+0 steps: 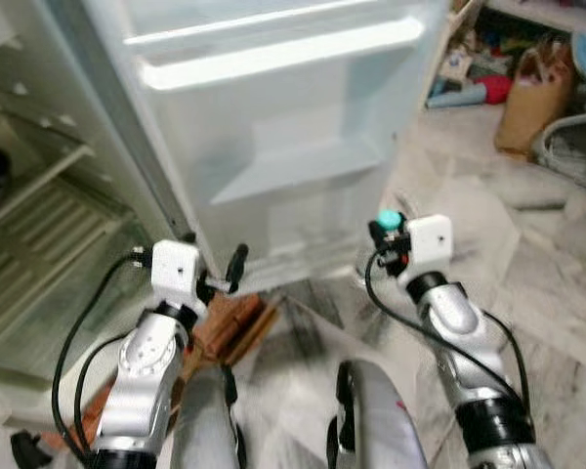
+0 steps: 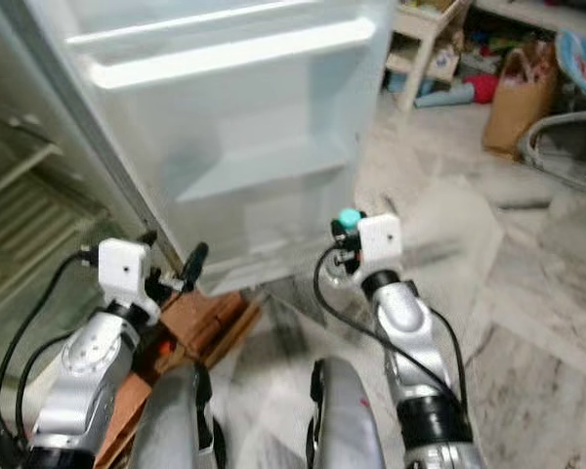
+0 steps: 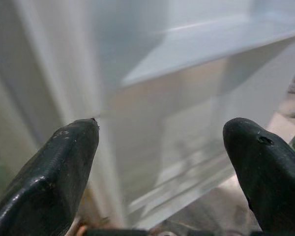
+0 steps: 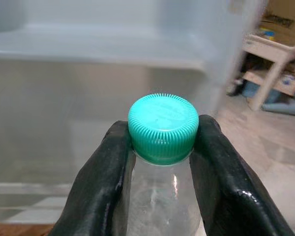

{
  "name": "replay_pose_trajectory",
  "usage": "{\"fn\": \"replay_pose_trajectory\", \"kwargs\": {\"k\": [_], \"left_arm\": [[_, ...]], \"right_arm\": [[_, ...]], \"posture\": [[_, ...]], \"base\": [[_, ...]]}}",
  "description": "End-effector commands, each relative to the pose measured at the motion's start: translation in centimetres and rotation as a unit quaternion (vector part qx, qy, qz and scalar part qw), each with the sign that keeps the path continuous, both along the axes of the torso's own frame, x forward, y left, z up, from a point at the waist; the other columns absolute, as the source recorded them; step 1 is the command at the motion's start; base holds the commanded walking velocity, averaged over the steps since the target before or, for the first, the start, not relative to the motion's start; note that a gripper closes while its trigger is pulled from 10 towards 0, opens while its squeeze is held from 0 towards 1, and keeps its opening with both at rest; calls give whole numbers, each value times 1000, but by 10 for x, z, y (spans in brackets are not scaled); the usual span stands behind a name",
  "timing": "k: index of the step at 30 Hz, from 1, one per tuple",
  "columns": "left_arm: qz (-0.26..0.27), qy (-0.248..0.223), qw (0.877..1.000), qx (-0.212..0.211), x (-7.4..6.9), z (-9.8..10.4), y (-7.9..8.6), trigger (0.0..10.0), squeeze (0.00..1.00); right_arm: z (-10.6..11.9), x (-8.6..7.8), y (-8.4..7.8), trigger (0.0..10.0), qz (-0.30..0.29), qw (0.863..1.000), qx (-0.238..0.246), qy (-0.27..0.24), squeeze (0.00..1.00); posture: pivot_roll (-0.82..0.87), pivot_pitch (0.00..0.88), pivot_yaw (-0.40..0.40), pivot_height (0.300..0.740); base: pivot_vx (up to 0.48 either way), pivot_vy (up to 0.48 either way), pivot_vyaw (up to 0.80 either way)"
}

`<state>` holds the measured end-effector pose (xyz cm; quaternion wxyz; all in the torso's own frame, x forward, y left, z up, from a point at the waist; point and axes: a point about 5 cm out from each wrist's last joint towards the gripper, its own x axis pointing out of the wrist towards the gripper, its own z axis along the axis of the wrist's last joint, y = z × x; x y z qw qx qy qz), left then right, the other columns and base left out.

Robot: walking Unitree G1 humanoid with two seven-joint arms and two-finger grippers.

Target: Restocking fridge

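Observation:
The open fridge door (image 1: pixel 273 127) stands in front of me, its white door shelves (image 1: pixel 283 54) facing me. My right gripper (image 4: pixel 162 147) is shut on the neck of a clear bottle (image 4: pixel 160 201) with a teal cap (image 4: pixel 162 125). The same teal cap (image 1: pixel 388 219) shows just ahead of the right wrist, low beside the door's near corner. My left gripper (image 3: pixel 162 147) is open with nothing between its fingers, held low in front of the door's lower shelf (image 3: pixel 206 44). The left fingers (image 1: pixel 236 264) point at the door's bottom edge.
The fridge interior with wire shelves (image 1: pixel 39 225) lies to my left. A brown wooden piece (image 1: pixel 230 327) lies on the marble floor under the door. A brown paper bag (image 1: pixel 532 93) and clutter (image 1: pixel 469 83) stand at the far right.

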<state>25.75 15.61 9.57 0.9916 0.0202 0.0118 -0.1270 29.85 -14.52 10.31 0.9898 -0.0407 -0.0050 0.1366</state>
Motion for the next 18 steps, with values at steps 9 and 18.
{"fn": "replay_pose_trajectory", "kwargs": {"k": [9, 18], "left_arm": [[4, 1, 1000, 0, 0, 0, 0, 10000, 0], [8, 1, 1000, -1, 0, 0, 0, 10000, 0]], "right_arm": [[8, -3, 8, 10000, 27, 999, 4, -19, 0], [5, -5, 10, 10000, 34, 999, 2, -18, 0]], "posture": [[-6, 141, 9, 612], [-5, 142, 11, 612]], "base": [[357, 0, 0], [77, 0, 0]]}}
